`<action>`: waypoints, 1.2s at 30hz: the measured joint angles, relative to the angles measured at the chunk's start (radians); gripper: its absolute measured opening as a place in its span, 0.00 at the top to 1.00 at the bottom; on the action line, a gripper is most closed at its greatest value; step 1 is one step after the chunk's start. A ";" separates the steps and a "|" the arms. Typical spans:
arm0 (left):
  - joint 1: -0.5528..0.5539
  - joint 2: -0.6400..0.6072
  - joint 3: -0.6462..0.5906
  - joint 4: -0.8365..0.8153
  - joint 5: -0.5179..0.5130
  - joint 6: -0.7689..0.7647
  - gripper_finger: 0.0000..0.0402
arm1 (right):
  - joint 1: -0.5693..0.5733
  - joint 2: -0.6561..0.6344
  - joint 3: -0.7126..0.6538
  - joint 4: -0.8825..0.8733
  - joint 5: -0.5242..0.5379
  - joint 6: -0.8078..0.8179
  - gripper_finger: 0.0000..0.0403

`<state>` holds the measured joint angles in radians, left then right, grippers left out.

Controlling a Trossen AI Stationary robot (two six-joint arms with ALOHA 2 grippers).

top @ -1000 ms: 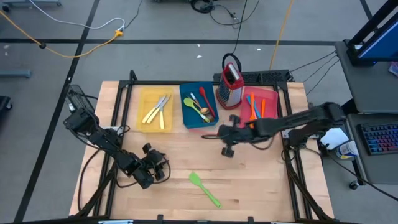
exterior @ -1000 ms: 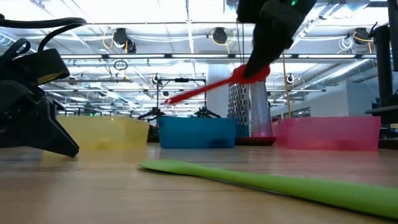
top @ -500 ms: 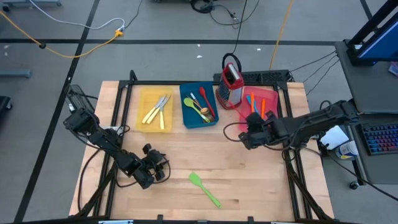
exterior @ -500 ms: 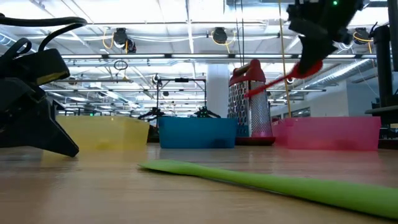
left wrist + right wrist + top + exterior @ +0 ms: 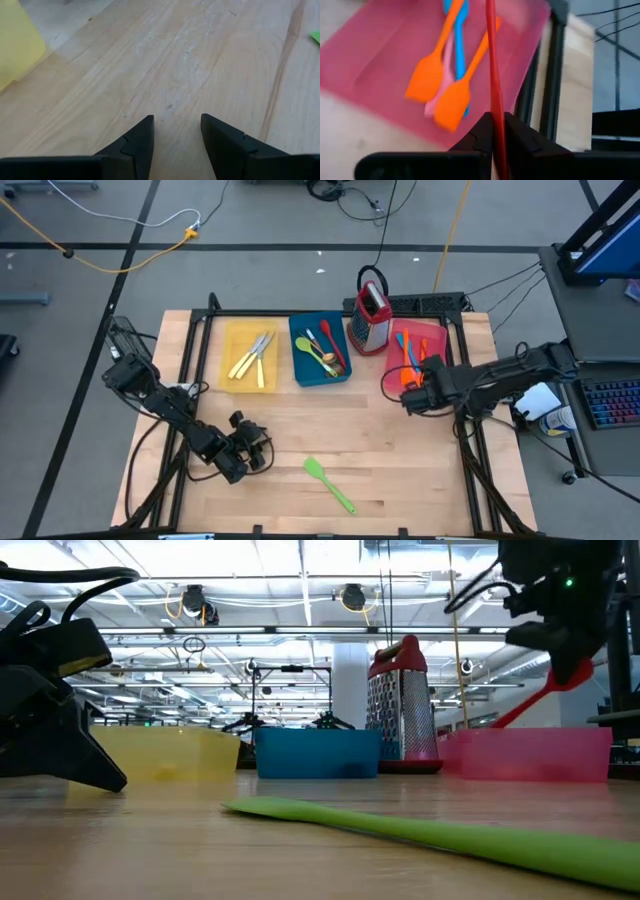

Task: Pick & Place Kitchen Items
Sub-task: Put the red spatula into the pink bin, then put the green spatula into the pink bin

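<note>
- Across the wooden table (image 5: 400, 480), seen from above, three trays line the far edge: the yellow tray (image 5: 248, 356) at about 11 o'clock, the blue tray (image 5: 318, 350) at 12, the pink tray (image 5: 416, 350) at about 1, with a red-handled box grater (image 5: 372, 317) standing between blue and pink.
- At 8 o'clock the left arm waits low over bare wood, its gripper (image 5: 176, 134) spread apart and holding nothing.
- Over the near edge of the pink tray hangs the right gripper (image 5: 496, 131), pressed together on the slim handle of a red spatula (image 5: 492, 70); the low view shows the utensil slanting down toward that tray.
- Step in hand, as I judge it: carrying the red spatula to the pink tray, where two orange spatulas (image 5: 427, 75), a blue one and a pink one already lie.
- Next move calls for lowering over the tray's middle and letting go so the handle clears the rim.
- Left to fetch: a green spatula (image 5: 328, 482) at 6 o'clock, alone on the wood.
</note>
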<state>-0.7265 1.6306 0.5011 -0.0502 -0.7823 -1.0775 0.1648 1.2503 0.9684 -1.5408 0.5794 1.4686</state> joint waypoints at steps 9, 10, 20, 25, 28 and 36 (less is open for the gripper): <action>0.000 0.000 0.000 0.000 -0.001 0.010 0.58 | -0.137 0.001 -0.124 0.188 0.040 0.023 0.93; 0.000 0.000 0.000 0.000 -0.002 0.015 0.58 | -0.151 0.001 -0.139 0.232 0.028 -0.004 0.93; 0.000 0.000 0.000 0.000 -0.009 0.056 0.58 | -0.249 0.001 -0.262 0.569 0.019 -0.273 0.86; 0.000 0.000 0.000 0.000 -0.011 0.065 0.58 | -0.277 0.001 -0.266 0.583 0.023 -0.284 0.80; 0.000 0.000 0.000 0.000 -0.011 0.076 0.58 | -0.284 0.001 -0.266 0.587 0.025 -0.319 0.77; 0.000 0.000 0.000 0.002 -0.019 0.078 0.58 | -0.283 -0.001 -0.249 0.713 0.022 -0.517 0.73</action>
<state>-0.7265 1.6306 0.5011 -0.0486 -0.8010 -0.9993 -0.1184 1.2489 0.7199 -0.8280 0.6015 0.9512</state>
